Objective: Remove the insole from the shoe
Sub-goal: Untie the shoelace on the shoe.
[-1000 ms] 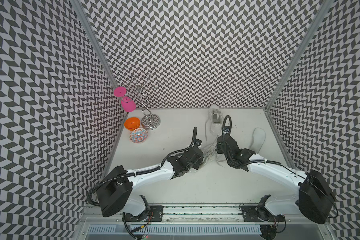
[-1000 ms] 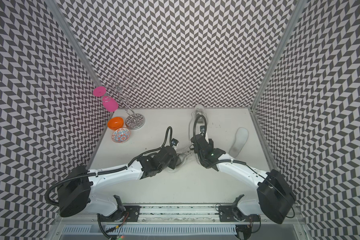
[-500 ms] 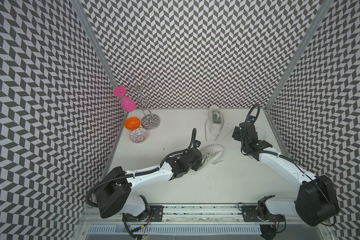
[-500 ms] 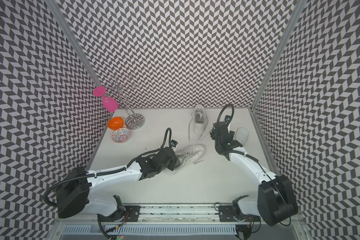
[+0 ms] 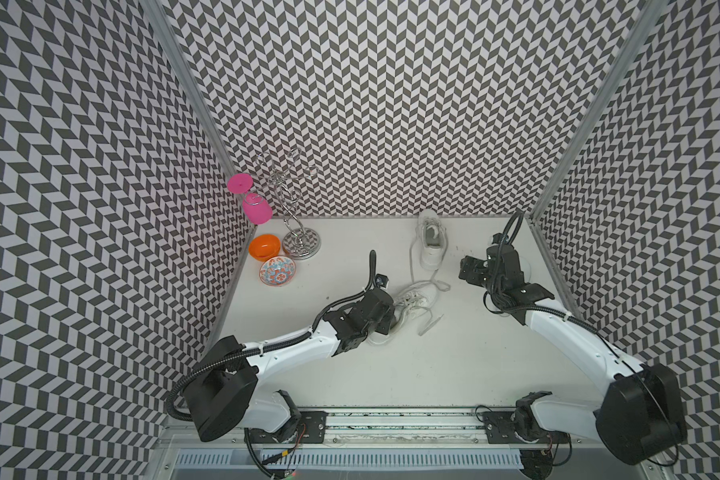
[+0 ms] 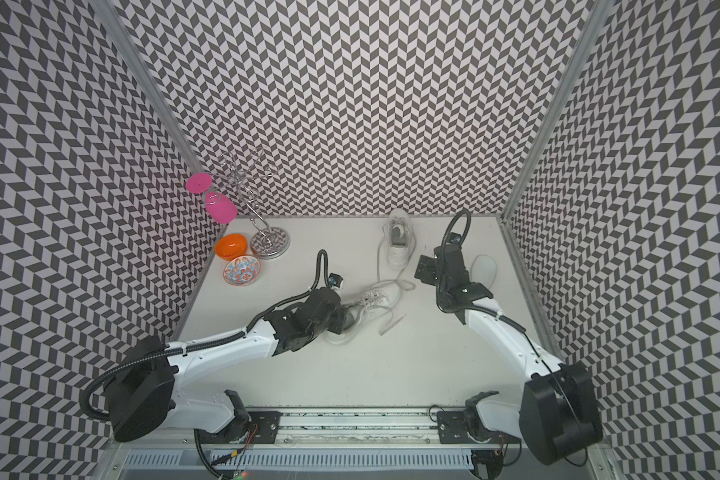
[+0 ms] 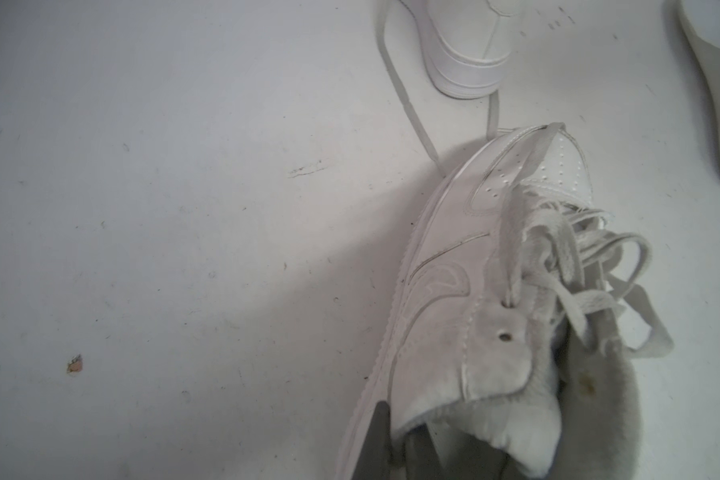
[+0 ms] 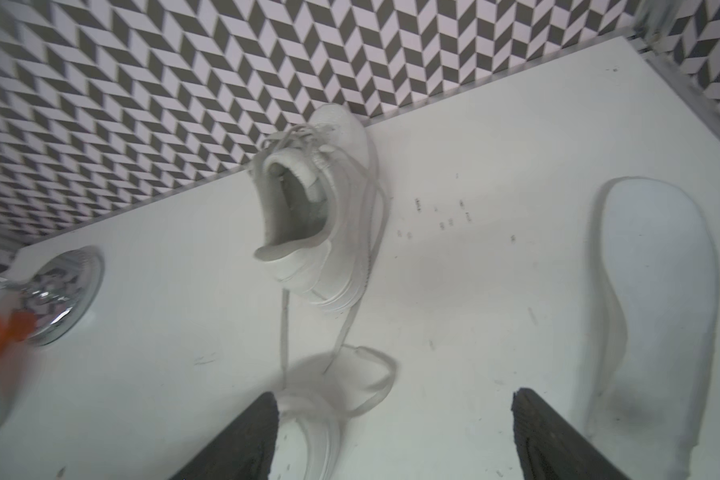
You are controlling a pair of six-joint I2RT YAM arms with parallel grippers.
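Insole location first: we see the flat white foam insole (image 6: 485, 268) out of the shoe, lying flat on the white tabletop (image 5: 433, 374) close to the right wall. The right arm partly covers it in both top views, and nothing grips it. The right gripper (image 8: 391, 399) hangs over the table just beside the insole, between it and the far shoe. Its two dark fingers (image 8: 246, 440) stand wide apart with bare table, a loop of lace and the toe of the held sneaker between them. We mark the left gripper (image 7: 398, 428) as clamped on the heel collar of the white lace-up sneaker (image 5: 414, 301), with one finger outside the collar and one inside the opening. That sneaker sits mid-table, toe pointing towards the back right, with its loose laces trailing over the table. We cannot see the inside of its footbed. A second white sneaker (image 5: 431, 245) stands upright at the back wall, heel towards us, and its long lace runs down to the held shoe's toe. In the back left corner we note a chrome wire glass rack (image 5: 302, 243) with a pink wine glass (image 5: 256, 208) hung upside down on it. An orange bowl (image 5: 263, 246) and a patterned orange-and-blue bowl (image 5: 277, 271) sit just beside the rack's base.
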